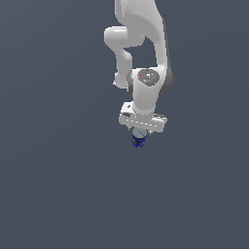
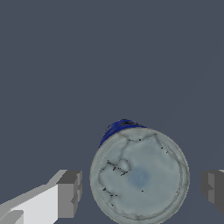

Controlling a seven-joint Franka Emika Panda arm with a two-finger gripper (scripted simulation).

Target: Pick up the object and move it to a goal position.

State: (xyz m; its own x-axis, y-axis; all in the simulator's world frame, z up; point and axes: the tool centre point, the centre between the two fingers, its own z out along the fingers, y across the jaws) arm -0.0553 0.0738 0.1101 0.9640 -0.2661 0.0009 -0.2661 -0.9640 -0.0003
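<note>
The object (image 1: 138, 140) is a tiny dark blue item with a pale whitish top, standing upright on the grey floor directly under my white gripper (image 1: 140, 132). In the wrist view its round pale top (image 2: 139, 176) fills the space between my two grey fingertips (image 2: 70, 194), with a dark blue side showing behind it. The fingers stand apart on either side of the object with a gap to each, so the gripper is open. In the exterior view most of the object's top shows below the hand.
The white arm (image 1: 146, 58) reaches down from the top of the exterior view. A plain dark grey floor (image 1: 58, 185) lies all around.
</note>
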